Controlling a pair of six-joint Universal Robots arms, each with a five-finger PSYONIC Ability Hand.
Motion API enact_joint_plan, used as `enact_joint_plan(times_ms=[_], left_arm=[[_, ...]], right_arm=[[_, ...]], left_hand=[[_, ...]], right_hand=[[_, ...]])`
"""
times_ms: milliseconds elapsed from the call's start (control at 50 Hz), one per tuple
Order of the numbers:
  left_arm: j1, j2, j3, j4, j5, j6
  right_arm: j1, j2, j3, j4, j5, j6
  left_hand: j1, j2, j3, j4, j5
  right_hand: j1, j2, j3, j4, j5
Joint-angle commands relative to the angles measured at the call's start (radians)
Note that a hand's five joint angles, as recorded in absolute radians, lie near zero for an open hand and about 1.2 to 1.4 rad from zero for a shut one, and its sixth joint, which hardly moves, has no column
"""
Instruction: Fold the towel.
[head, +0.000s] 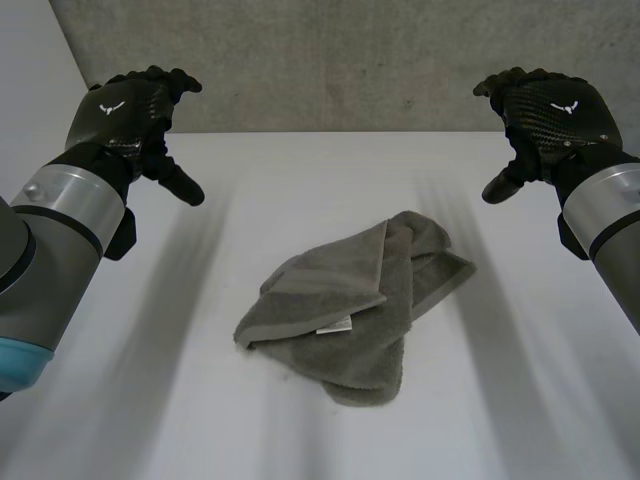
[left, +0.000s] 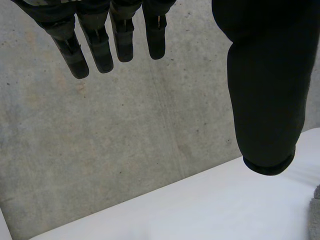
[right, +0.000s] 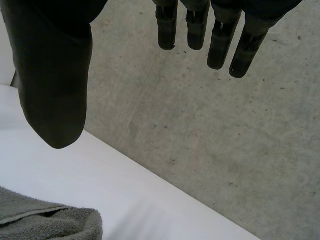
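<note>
- A grey towel lies crumpled and loosely folded on the white table, between both hands and well apart from each.
- Left hand hovers, fingers relaxed, holding nothing.
- Right hand likewise, empty.

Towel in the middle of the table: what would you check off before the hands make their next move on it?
1. Empty left hand: ok, fingers straight, holding nothing.
2. Empty right hand: ok, fingers straight, holding nothing.
3. Both hands apart from the towel: ok, one at each side of it, not touching.
4. All of the towel on the table: ok.
5. Cloth spread flat: not ok, it lies bunched with layers overlapping.
6. Corners easy to find: cannot tell, the folds hide most of them.
</note>
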Motion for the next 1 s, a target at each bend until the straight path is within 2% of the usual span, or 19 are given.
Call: enact_joint_plan(times_ms=[20, 40, 180, 200, 220, 240, 280, 300, 320, 360, 380, 440, 520, 560, 580, 720, 820, 920, 1000], left_arm=[[0.001, -0.009, 0.001, -0.002, -0.001, -0.003], [0.001, -0.009, 0.001, -0.002, -0.004, -0.003], [0.001, -0.009, 0.001, -0.002, -0.006, 0.000], [0.001, -0.009, 0.001, -0.002, -0.004, 0.001], [0.001, -0.009, 0.001, -0.002, -0.004, 0.001], [0.001, -0.009, 0.001, -0.002, -0.003, 0.001], [0.001, -0.009, 0.001, -0.002, -0.001, 0.000], [0.001, -0.009, 0.003, -0.002, -0.001, 0.000], [0.001, -0.009, 0.003, -0.002, -0.002, 0.001], [0.001, -0.011, 0.003, -0.002, -0.004, 0.001], [0.001, -0.011, 0.003, -0.004, -0.004, 0.003], [0.001, -0.011, 0.003, -0.004, -0.004, 0.003], [0.001, -0.011, 0.003, -0.004, -0.004, 0.003], [0.001, -0.009, 0.003, -0.004, -0.004, 0.003], [0.001, -0.011, 0.003, -0.004, -0.004, 0.003], [-0.010, -0.011, -0.007, -0.002, 0.002, 0.004], [-0.100, -0.072, 0.001, -0.001, 0.011, 0.006], [-0.250, -0.221, 0.068, -0.011, 0.017, 0.026], [-0.306, -0.301, 0.105, -0.016, 0.013, 0.064]], right_arm=[[-0.025, 0.002, 0.003, -0.019, 0.007, -0.001], [-0.027, 0.004, 0.003, -0.019, 0.009, 0.000], [-0.031, 0.004, 0.005, -0.021, 0.009, 0.003], [-0.033, 0.002, 0.003, -0.019, 0.009, 0.003], [-0.033, 0.002, 0.003, -0.019, 0.009, 0.003], [-0.033, 0.004, 0.005, -0.019, 0.009, 0.003], [-0.031, 0.004, 0.005, -0.019, 0.009, 0.003], [-0.030, 0.004, 0.005, -0.021, 0.009, 0.003], [-0.027, 0.002, 0.005, -0.019, 0.009, 0.003], [-0.025, 0.002, 0.003, -0.019, 0.010, 0.003], [-0.025, 0.004, 0.003, -0.019, 0.013, 0.003], [-0.027, 0.004, 0.006, -0.019, 0.009, 0.003], [-0.025, 0.004, 0.006, -0.021, 0.009, 0.003], [-0.025, 0.004, 0.006, -0.021, 0.009, 0.003], [-0.027, 0.004, 0.005, -0.019, 0.009, 0.003], [-0.036, 0.005, -0.008, -0.022, 0.012, 0.004], [-0.039, 0.013, -0.023, -0.024, 0.012, 0.001], [-0.089, 0.100, -0.075, 0.022, 0.012, -0.008], [-0.111, 0.152, -0.098, 0.070, -0.003, -0.005]], left_hand=[[0.156, 0.156, 0.156, 0.156, 0.160], [-0.077, -0.078, -0.078, -0.078, -0.074], [-0.042, -0.042, -0.042, -0.042, -0.038], [0.078, 0.077, 0.077, 0.077, 0.081], [0.079, 0.078, 0.078, 0.078, 0.083], [0.285, 0.285, 0.285, 0.284, 0.289], [0.334, 0.334, 0.334, 0.333, 0.338], [0.221, 0.220, 0.220, 0.220, 0.225], [-0.030, -0.031, -0.031, -0.031, -0.026], [-0.073, -0.074, -0.074, -0.074, -0.070], [-0.019, -0.019, -0.019, -0.019, -0.015], [0.017, 0.017, 0.017, 0.016, 0.021], [0.102, 0.102, 0.102, 0.102, 0.106], [0.041, 0.040, 0.040, 0.040, 0.044], [-0.101, -0.102, -0.102, -0.102, -0.097], [-0.101, -0.102, -0.102, -0.102, -0.097], [-0.083, -0.083, -0.083, -0.083, -0.079], [-0.042, -0.042, -0.042, -0.043, -0.038], [-0.027, -0.027, -0.027, -0.028, -0.023]], right_hand=[[0.116, 0.103, 0.105, 0.088, -0.026], [-0.001, -0.013, -0.012, -0.029, -0.143], [-0.042, -0.054, -0.053, -0.070, -0.184], [0.117, 0.104, 0.105, 0.089, -0.025], [0.118, 0.106, 0.107, 0.090, -0.024], [0.179, 0.167, 0.168, 0.151, 0.037], [0.139, 0.126, 0.128, 0.111, -0.003], [0.028, 0.016, 0.017, 0.000, -0.114], [-0.037, -0.049, -0.048, -0.065, -0.179], [0.009, -0.003, -0.002, -0.019, -0.133], [0.132, 0.119, 0.121, 0.104, -0.010], [0.227, 0.214, 0.216, 0.199, 0.085], [-0.042, -0.054, -0.053, -0.070, -0.184], [-0.042, -0.054, -0.053, -0.070, -0.184], [-0.042, -0.054, -0.053, -0.070, -0.184], [-0.042, -0.054, -0.053, -0.070, -0.184], [-0.042, -0.054, -0.053, -0.070, -0.184], [-0.042, -0.054, -0.053, -0.070, -0.184], [-0.042, -0.054, -0.053, -0.070, -0.184]])
